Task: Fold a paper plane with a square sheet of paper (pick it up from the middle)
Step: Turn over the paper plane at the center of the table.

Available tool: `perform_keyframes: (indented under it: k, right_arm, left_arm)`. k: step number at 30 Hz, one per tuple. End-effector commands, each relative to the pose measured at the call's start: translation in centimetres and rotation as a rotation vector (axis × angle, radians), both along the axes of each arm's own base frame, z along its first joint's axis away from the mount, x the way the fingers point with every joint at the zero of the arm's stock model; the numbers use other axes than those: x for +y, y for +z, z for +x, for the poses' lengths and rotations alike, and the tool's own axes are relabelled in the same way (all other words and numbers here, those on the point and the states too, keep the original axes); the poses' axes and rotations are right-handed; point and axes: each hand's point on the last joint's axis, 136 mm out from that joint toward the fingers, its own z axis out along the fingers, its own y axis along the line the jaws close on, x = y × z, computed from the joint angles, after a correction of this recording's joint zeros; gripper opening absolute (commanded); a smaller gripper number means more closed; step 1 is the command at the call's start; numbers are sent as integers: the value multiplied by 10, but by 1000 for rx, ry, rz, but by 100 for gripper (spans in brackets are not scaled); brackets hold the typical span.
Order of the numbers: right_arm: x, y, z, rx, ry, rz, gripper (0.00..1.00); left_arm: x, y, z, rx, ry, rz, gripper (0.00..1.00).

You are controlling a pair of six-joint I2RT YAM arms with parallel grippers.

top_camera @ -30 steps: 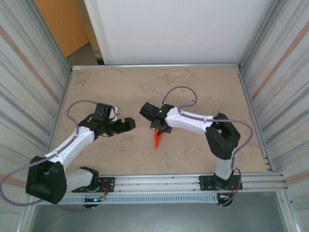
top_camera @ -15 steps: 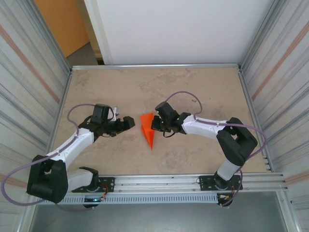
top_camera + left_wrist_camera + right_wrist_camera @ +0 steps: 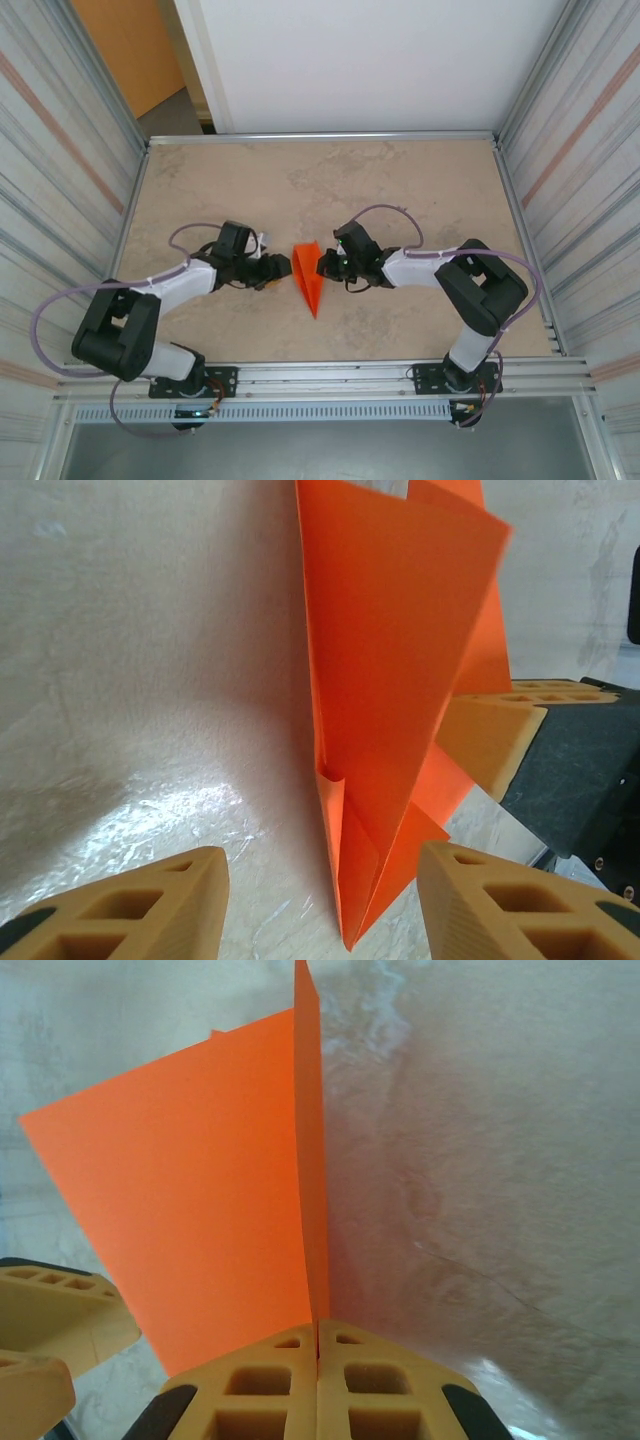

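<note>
The paper plane is a narrow bright orange dart at the table's middle, its point toward the near edge. My right gripper is shut on its folded edge from the right; in the right wrist view the pads pinch the paper plane, one wing spreading left. My left gripper faces it from the left. In the left wrist view the left gripper stands open, a finger on either side of the plane's lower corner, touching nothing. The right gripper's fingers show behind the paper.
The beige table is framed by corrugated metal walls on both sides and a white panel at the back. A metal rail with both arm bases runs along the near edge. A dull orange-brown wall panel stands beyond the far left corner.
The right gripper has turned the plane so a wing faces up and carried it slightly left. The left gripper has moved right up to the plane, and its jaws have narrowed.
</note>
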Motion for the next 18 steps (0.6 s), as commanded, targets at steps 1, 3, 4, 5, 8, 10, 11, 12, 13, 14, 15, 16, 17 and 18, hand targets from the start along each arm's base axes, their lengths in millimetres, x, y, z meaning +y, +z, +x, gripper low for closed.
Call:
perform_keyframes:
  k: [1, 3, 4, 5, 8, 10, 11, 12, 13, 14, 15, 16, 17, 18]
  right_arm:
    - [-2, -6, 1, 15, -25, 25, 9]
    - [-4, -8, 0, 18, -29, 23, 10]
    - [-4, -9, 0, 18, -27, 22, 10]
    - [-4, -8, 0, 16, -27, 23, 10]
    - [-4, -8, 0, 17, -25, 23, 9]
    - [-4, -9, -1, 18, -23, 22, 9]
    - [-4, -8, 0, 18, -24, 22, 9]
    - [-4, -9, -1, 18, -23, 21, 9]
    - [-4, -9, 0, 19, -24, 20, 9]
    - [-5, -9, 0, 20, -26, 18, 9]
    - [-5, -10, 0, 21, -26, 18, 9]
    - [-5, -9, 0, 20, -27, 20, 9]
    - [-5, -9, 0, 20, -27, 20, 8]
    - [-5, -9, 0, 19, -28, 19, 8]
  left_arm:
    - [-11, 4, 5, -11, -14, -24, 52]
    - [-13, 2, 5, -6, -21, -17, 51]
    - [-15, 1, 5, -4, -27, -19, 50]
    - [-17, 2, 5, -7, -33, -22, 49]
    - [-23, 1, 6, -2, -51, -17, 48]
    - [-27, -2, 6, 8, -61, -9, 46]
    - [-28, -3, 6, 13, -64, -4, 45]
    - [-30, -4, 6, 16, -70, -3, 44]
    - [-31, -5, 7, 19, -73, 1, 41]
    - [-32, -7, 7, 26, -75, 5, 38]
    - [-33, -9, 8, 29, -78, 12, 36]
    - [-33, -11, 9, 36, -78, 18, 33]
    - [-33, -12, 10, 40, -78, 22, 31]
    - [-34, -13, 11, 41, -79, 24, 29]
